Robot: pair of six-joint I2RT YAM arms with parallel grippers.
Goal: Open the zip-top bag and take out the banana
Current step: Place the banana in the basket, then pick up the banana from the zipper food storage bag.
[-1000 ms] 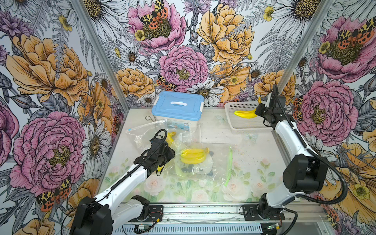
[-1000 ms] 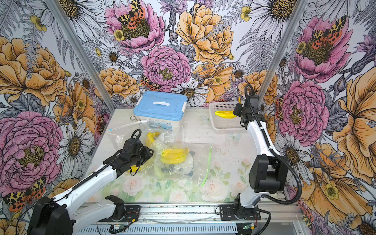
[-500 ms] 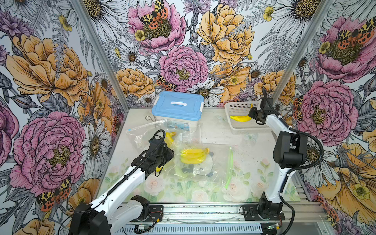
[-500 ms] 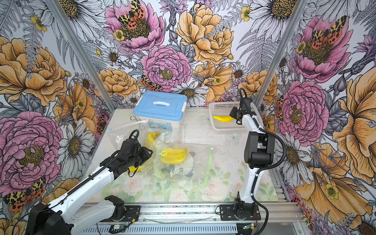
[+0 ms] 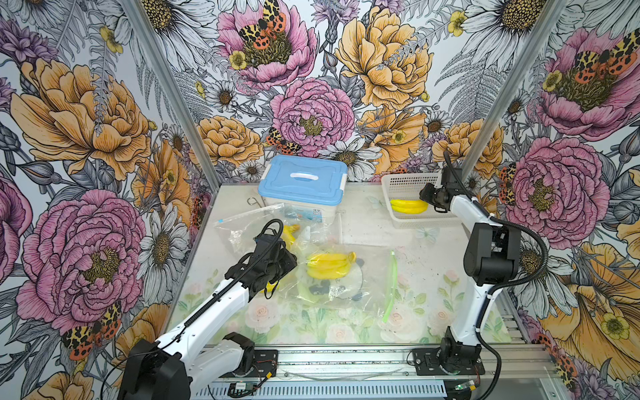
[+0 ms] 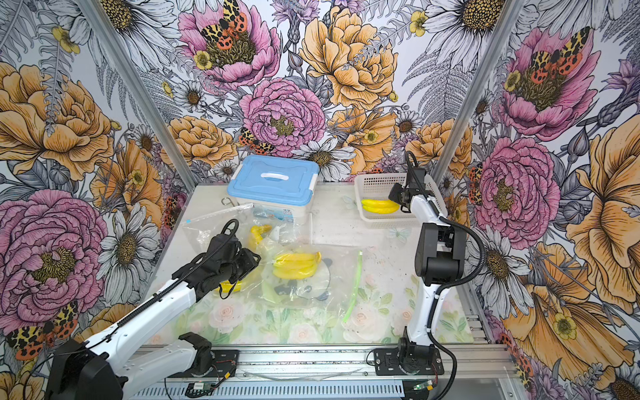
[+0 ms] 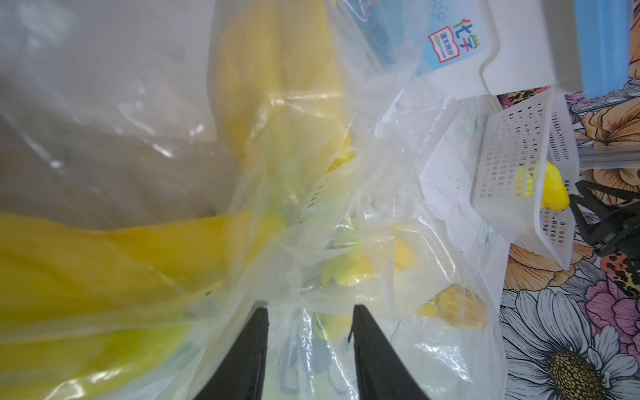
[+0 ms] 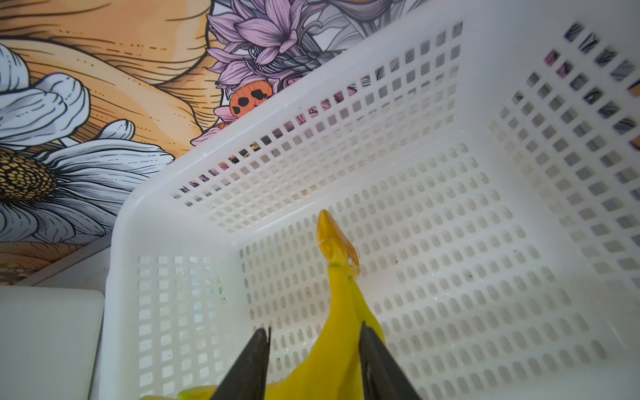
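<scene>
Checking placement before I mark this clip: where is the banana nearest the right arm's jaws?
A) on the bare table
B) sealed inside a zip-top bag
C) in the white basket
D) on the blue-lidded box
C: the banana lies inside the white basket, with the right gripper straddling it, jaws apart.

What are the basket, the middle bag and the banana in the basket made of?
Basket: rigid white plastic, slightly glossy, moulded with rows of slots.
Bag: thin clear plastic film, crinkled and glinting.
Banana: probably a plastic or rubber fake, given its even yellow, smooth sheen and waxy amber stem tip, though I cannot be sure.
</scene>
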